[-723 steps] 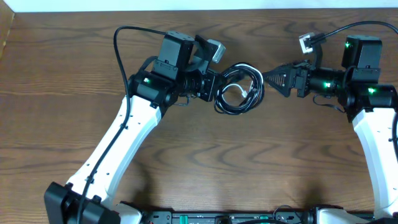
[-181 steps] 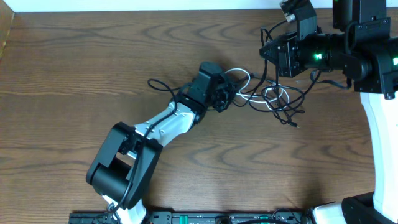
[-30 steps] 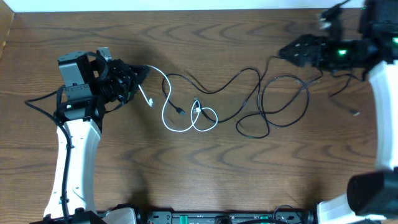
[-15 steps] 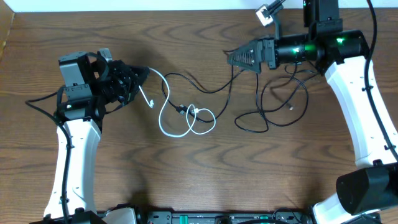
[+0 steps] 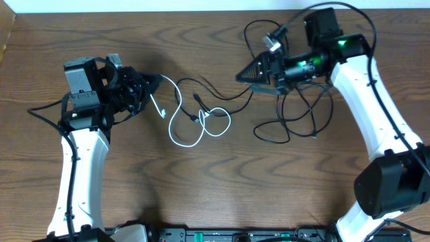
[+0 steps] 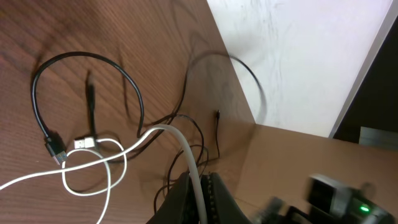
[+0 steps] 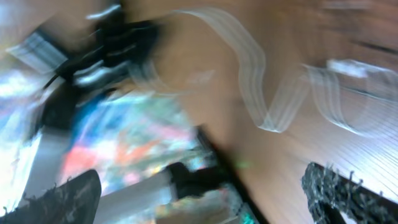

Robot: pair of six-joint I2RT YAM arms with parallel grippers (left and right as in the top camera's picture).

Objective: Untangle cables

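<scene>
The left gripper [image 5: 152,84] is clenched on 1 end of the thin white cable [image 6: 177,134], which loops across the brown wooden desk [image 5: 269,195] and crosses the thin black cable [image 6: 81,55] mid-desk. The right gripper [image 5: 246,75] is released, jaws spread wide, near the black loops

Cables crowd the middle band, wood open below and above.
Bare table [image 5: 228,191] across the lower centre and the upper centre strip of the overhead frame leaves clear passage. White cable [image 5: 170,131] loops left of centre, black cable [image 5: 275,142] sprawls right of centre, and the two cross near mid-frame. Right arm [image 5: 376,107] blocks the right side, left arm [image 5: 80,161] the left.
</scene>
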